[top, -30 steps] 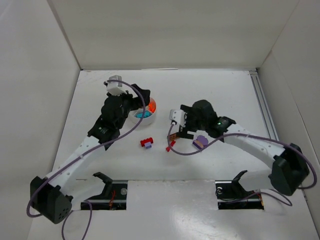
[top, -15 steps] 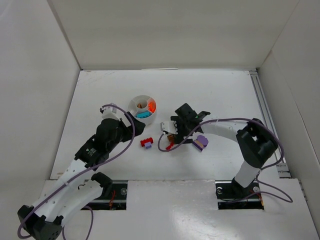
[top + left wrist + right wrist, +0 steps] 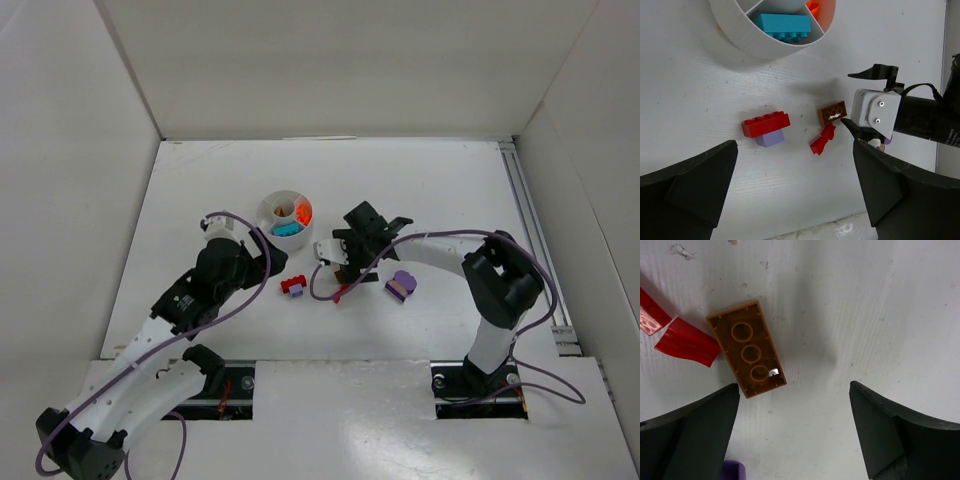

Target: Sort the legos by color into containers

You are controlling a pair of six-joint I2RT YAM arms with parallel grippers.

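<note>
Top external view, contents listed left to right

- Left tool (image 3: 264, 262): fingers wide apart, gripping nothing, hovering over the worktop (image 3: 200, 180) just below the dish
- Dish (image 3: 266, 212): round, white, divided into wedges, standing on the worktop near the centre; one wedge holds a teal brick (image 3: 782, 25), the neighbouring wedge holds orange bricks (image 3: 820, 7)
- Red brick (image 3: 766, 124): loose on the worktop below the dish, stacked on a lilac brick (image 3: 770, 138)
- Brown brick (image 3: 746, 348): lying studs down, hollow underside showing, between the red brick and the right tool
- Red curved piece (image 3: 687, 342): on the worktop, touching or nearly touching one long side of the brown brick
- Right tool (image 3: 794, 387): fingers spread apart, bare worktop between them; the brown brick lies just beside one finger (image 3: 695, 435), not gripped
- Purple piece (image 3: 402, 285): on the worktop to the right of the right tool, with a tan layer under it
</note>
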